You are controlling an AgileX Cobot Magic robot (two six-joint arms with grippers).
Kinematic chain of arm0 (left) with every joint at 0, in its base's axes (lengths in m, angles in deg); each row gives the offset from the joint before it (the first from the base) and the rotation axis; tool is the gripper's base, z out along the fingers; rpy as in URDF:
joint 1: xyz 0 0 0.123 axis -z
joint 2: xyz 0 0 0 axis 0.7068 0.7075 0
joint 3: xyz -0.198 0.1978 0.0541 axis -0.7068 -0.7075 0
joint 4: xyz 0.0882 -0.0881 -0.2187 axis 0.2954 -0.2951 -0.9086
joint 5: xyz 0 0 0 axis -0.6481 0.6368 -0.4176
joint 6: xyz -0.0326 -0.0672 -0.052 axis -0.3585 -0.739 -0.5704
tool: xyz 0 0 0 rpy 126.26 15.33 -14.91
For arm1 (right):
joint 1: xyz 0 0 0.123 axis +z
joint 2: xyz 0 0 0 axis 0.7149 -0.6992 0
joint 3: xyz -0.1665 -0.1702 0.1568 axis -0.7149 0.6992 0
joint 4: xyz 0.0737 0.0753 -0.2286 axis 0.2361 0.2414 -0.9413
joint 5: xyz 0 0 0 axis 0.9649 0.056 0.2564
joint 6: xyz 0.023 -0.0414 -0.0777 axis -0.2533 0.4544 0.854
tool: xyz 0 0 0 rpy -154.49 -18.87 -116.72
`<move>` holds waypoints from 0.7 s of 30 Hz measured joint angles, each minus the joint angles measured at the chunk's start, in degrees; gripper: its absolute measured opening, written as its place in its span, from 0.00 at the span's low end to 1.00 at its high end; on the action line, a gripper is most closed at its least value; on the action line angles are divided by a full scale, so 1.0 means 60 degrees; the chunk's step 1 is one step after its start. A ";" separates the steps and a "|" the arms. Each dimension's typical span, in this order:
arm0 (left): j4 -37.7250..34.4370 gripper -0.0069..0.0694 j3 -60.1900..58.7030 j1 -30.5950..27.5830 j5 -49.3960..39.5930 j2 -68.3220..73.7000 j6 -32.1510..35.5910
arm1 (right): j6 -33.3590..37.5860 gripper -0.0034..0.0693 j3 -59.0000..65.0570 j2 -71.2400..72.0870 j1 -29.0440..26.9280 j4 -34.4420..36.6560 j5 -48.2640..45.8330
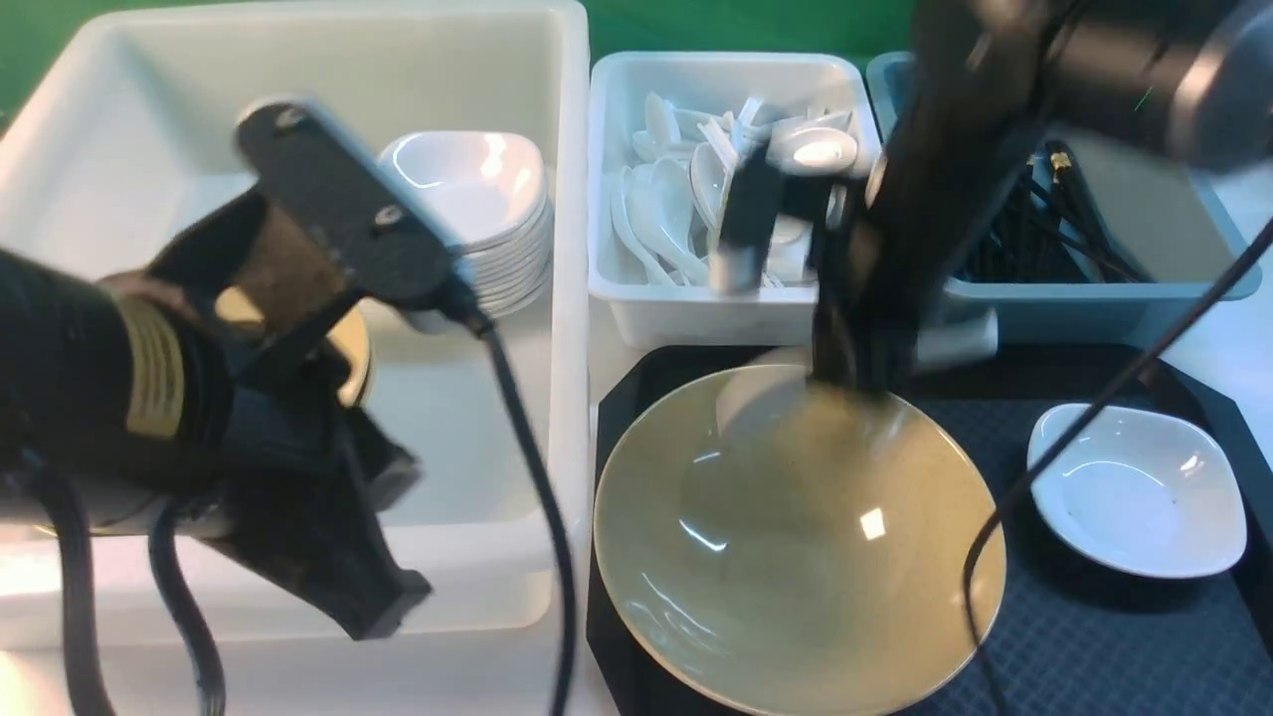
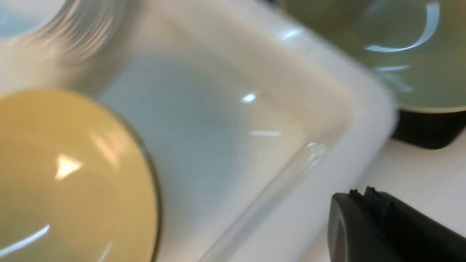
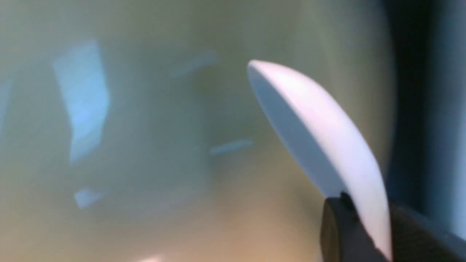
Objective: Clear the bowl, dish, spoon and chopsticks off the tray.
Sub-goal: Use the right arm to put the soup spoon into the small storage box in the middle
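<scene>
The olive-yellow bowl (image 1: 796, 537) sits on the left half of the black tray (image 1: 1094, 636). The small white dish (image 1: 1139, 492) sits at the tray's right. My right gripper (image 1: 853, 373) is over the bowl's far rim. In the right wrist view it (image 3: 364, 218) is shut on the white spoon (image 3: 320, 134), held above the bowl's inside (image 3: 145, 127). My left gripper (image 1: 383, 602) hangs over the big white tub (image 1: 477, 477). In the left wrist view it (image 2: 360, 191) is shut and empty. No chopsticks show on the tray.
The tub holds a stack of white dishes (image 1: 477, 199) and a yellow bowl (image 2: 65, 174). A smaller white tub of spoons (image 1: 696, 199) and a grey-blue bin of black chopsticks (image 1: 1054, 239) stand behind the tray. The frames are blurred by motion.
</scene>
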 joint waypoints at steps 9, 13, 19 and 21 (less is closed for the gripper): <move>-0.0865 0.08 -0.0552 -0.0030 0.0620 0.0000 -0.0432 | -0.4271 0.23 -0.1614 -0.0946 -0.0753 -0.0052 0.4484; -0.1525 0.08 -0.0552 -0.0030 0.1064 0.0000 -0.0432 | -0.5053 0.33 -0.1640 -0.1603 -0.0753 -0.0031 0.5691; -0.2078 0.08 -0.0569 -0.0030 0.1410 0.0026 -0.0598 | -0.6442 0.82 -0.2193 -0.1925 -0.0866 -0.0022 0.4833; -0.1954 0.08 -0.0504 -0.0030 0.1432 0.0091 -0.0808 | -0.6174 0.88 -0.2535 -0.1774 -0.0904 -0.0021 0.3995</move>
